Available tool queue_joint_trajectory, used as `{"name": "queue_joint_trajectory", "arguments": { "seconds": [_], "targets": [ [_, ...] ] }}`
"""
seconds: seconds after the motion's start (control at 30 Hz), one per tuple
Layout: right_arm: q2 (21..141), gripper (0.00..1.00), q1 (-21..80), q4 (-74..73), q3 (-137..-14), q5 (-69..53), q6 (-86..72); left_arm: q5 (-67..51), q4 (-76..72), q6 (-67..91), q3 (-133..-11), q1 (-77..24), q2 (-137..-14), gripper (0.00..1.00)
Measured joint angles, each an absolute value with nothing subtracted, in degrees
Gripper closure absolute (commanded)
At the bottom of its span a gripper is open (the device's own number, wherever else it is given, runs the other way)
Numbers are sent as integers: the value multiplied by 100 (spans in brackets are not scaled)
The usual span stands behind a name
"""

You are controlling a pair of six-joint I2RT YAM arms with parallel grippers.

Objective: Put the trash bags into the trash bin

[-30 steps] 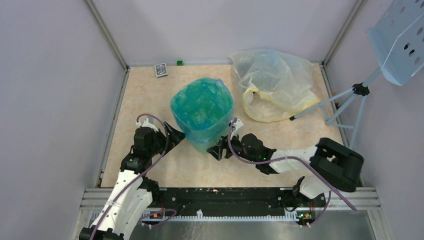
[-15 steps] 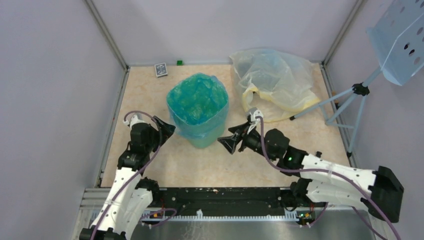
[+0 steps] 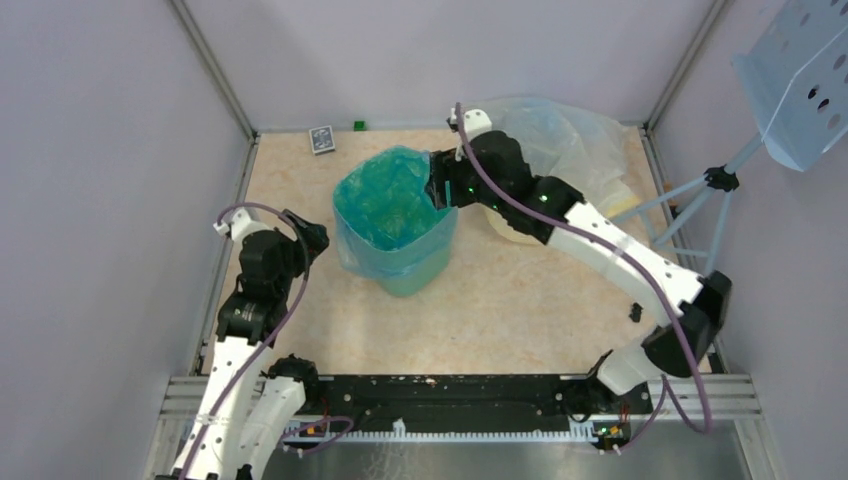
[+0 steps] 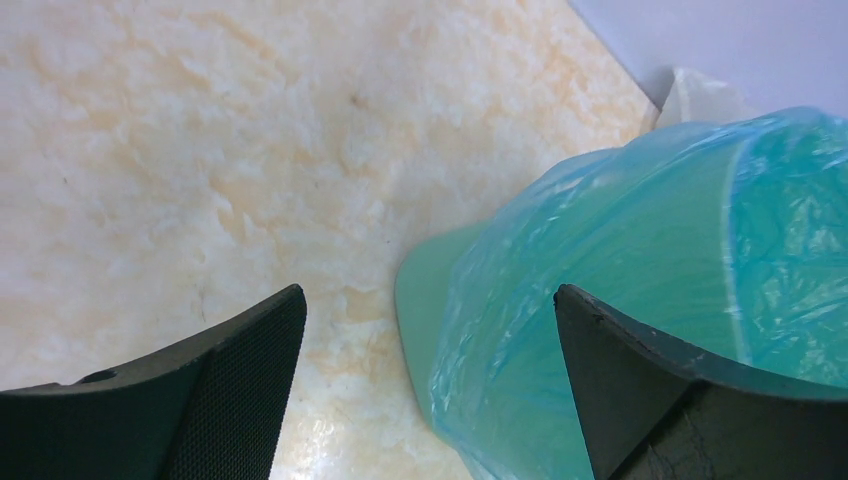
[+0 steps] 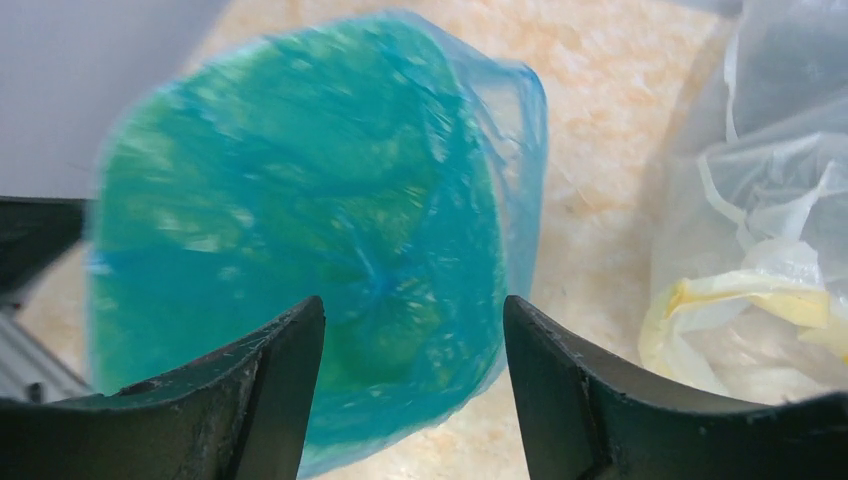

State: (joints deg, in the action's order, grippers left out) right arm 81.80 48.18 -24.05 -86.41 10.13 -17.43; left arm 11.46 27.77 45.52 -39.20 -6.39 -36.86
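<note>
The mint-green trash bin (image 3: 405, 283) stands upright mid-table, lined with the blue trash bag (image 3: 390, 205), whose edge is draped over the rim and down the sides. My right gripper (image 3: 437, 190) hovers open over the bin's right rim. In the right wrist view its open fingers (image 5: 412, 302) frame the bag's (image 5: 300, 200) crinkled inside, with nothing between them. My left gripper (image 3: 316, 238) is open just left of the bin, apart from it. In the left wrist view the gripper (image 4: 428, 295) faces the bag-covered wall (image 4: 650, 220) and the bare green side of the bin (image 4: 425, 310).
A larger clear yellowish bag (image 3: 570, 150) lies at the back right, behind my right arm. A pale-blue perforated panel (image 3: 800, 80) on a tripod stands at the far right. A small card box (image 3: 321, 139) and a green cube (image 3: 358, 125) sit by the back wall.
My right arm has swung from the bin's front right up and over to its right rim. My left gripper has drawn back leftward off the bin.
</note>
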Motion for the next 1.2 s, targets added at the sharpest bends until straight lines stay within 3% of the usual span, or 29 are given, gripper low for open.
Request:
{"name": "queue_joint_trajectory", "arguments": {
  "seconds": [0.2, 0.33, 0.37, 0.83, 0.87, 0.93, 1.0, 1.1, 1.2],
  "targets": [
    [9450, 56, 4617, -3529, -9397, 1181, -1505, 1146, 2788, 4108, -4359, -635, -3728, 1],
    [9810, 87, 4582, -3938, -9692, 1197, -1382, 834, 2779, 3798, -4722, -635, -3905, 1],
    [9817, 90, 4582, -4007, -9741, 1225, -1372, 738, 2762, 3717, -4825, -635, -3968, 1],
    [9089, 98, 4556, -5089, -9441, 1673, -1656, -1072, 2403, 3273, -5256, -635, -4783, 1],
    [8949, 95, 4556, -5216, -9358, 1686, -1660, -1203, 2390, 3262, -5301, -635, -4816, 1],
    [8656, 64, 4556, -5441, -9223, 1693, -1671, -1435, 2346, 3229, -5395, -635, -4871, 1],
    [8350, 44, 4556, -5621, -9139, 1656, -1699, -1804, 2263, 3157, -5553, -635, -4976, 3],
    [7915, 32, 4556, -5686, -9015, 1645, -1678, -2180, 2196, 3118, -5680, -635, -5116, 5],
    [7524, 33, 4556, -5723, -8921, 1782, -1553, -2620, 2130, 3065, -5798, -635, -5365, 6]
  ]
}}
